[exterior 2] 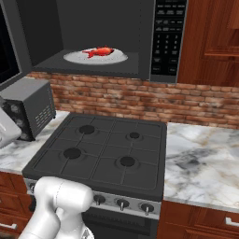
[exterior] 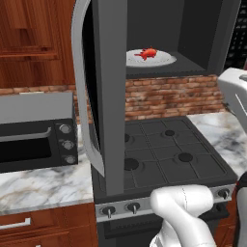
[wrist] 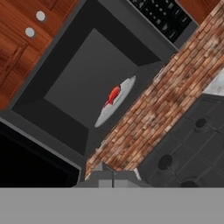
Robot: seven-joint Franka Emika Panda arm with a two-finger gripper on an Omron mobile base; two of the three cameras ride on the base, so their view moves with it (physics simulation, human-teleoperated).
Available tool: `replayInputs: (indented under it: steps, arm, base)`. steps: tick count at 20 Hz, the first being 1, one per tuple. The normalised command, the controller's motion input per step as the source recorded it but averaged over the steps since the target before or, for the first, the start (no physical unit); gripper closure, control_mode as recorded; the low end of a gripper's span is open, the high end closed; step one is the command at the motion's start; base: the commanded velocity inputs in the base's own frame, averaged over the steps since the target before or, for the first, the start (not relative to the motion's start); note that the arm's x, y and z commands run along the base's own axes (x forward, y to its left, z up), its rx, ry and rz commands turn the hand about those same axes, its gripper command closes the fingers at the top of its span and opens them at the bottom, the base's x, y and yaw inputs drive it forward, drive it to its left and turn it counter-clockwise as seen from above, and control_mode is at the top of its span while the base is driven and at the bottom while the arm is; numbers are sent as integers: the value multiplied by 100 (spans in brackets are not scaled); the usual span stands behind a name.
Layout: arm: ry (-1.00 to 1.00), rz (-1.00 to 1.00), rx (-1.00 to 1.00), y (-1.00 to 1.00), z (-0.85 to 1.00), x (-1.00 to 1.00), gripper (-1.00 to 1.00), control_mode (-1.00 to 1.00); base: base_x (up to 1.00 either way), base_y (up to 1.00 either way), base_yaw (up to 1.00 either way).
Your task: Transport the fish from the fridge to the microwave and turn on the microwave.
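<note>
The red-orange fish (exterior: 148,53) (exterior 2: 100,51) (wrist: 113,95) lies on the white round plate (exterior: 164,60) (exterior 2: 74,58) (wrist: 105,116) inside the microwave (exterior: 154,24) (exterior 2: 46,28) (wrist: 83,74). The microwave's door (exterior: 110,96) stands swung open to the left, its silver handle (exterior: 78,87) facing out. Its button panel (exterior 2: 165,37) (wrist: 164,15) is on the right side. My gripper (wrist: 107,177) is shut with nothing between its fingertips. It hangs outside the cavity, well back from the fish, looking in from below the opening. The fridge is out of view.
A black stove (exterior: 164,154) (exterior 2: 107,149) sits directly under the microwave, with a brick wall (exterior 2: 140,98) behind it. A small black countertop oven (exterior: 38,140) (exterior 2: 30,109) stands on the marble counter (exterior 2: 200,158) to the left. Wooden cabinets (exterior 2: 210,37) flank the microwave.
</note>
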Motion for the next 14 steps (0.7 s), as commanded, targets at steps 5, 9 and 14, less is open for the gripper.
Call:
replayInputs:
  steps: [5, 9, 14]
  arm:
    - [0, 0, 0, 10, -15, -9, 100, -100]
    - [0, 0, 0, 5, -10, -11, 100, -100]
    - [0, 0, 0, 4, -4, -16, 100, -100]
  base:
    - [0, 0, 0]
    - [0, 0, 0]
    - [0, 0, 0]
